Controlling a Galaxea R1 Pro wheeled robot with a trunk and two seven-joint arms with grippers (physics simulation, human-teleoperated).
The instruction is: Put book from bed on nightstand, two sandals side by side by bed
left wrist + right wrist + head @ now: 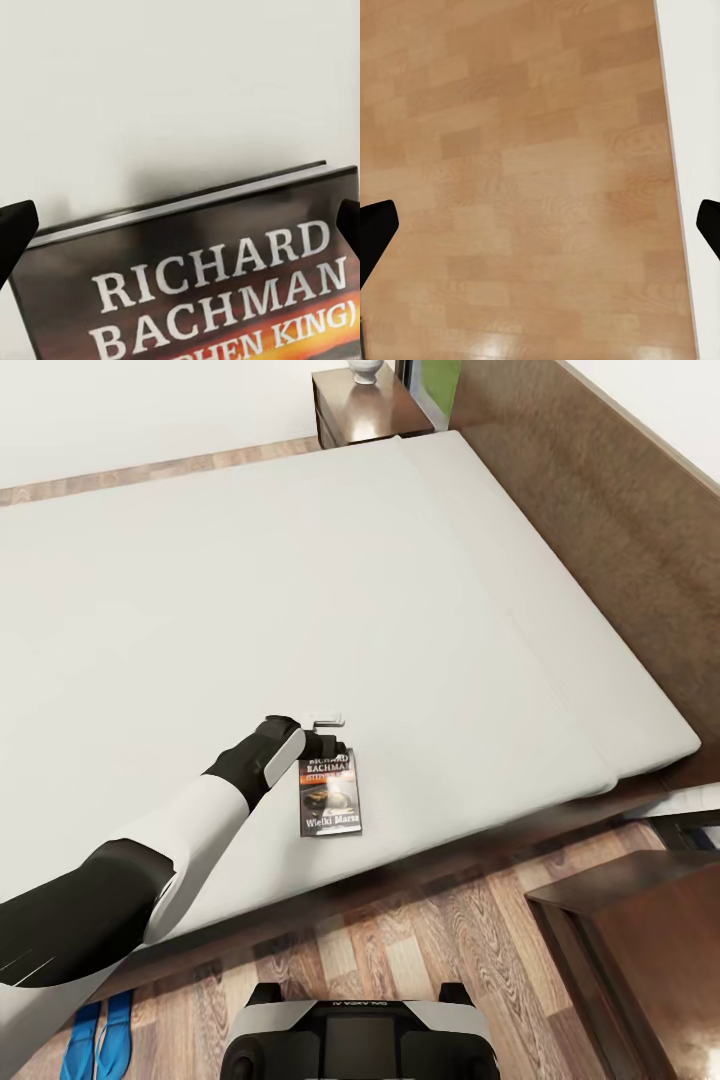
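The book (330, 796) lies flat on the pale-grey mattress of the bed (250, 580), close to its near edge, showing a dark cover with white lettering and an orange band. My left gripper (328, 744) hovers right over the book's top end, open. In the left wrist view its fingertips (15, 232) stand wide apart on either side of the book (202, 277). The two blue sandals (96, 1042) lie side by side on the floor by my base. A nightstand (366, 408) stands beyond the far side of the bed. My right gripper (540, 225) is open over bare wood floor.
A white vase (365, 370) sits on the far nightstand. The dark wooden headboard (610, 530) runs along the right. A second reddish-brown cabinet (640, 940) stands on the plank floor (430, 940) at the near right. My base (360, 1040) is close to the bed's near edge.
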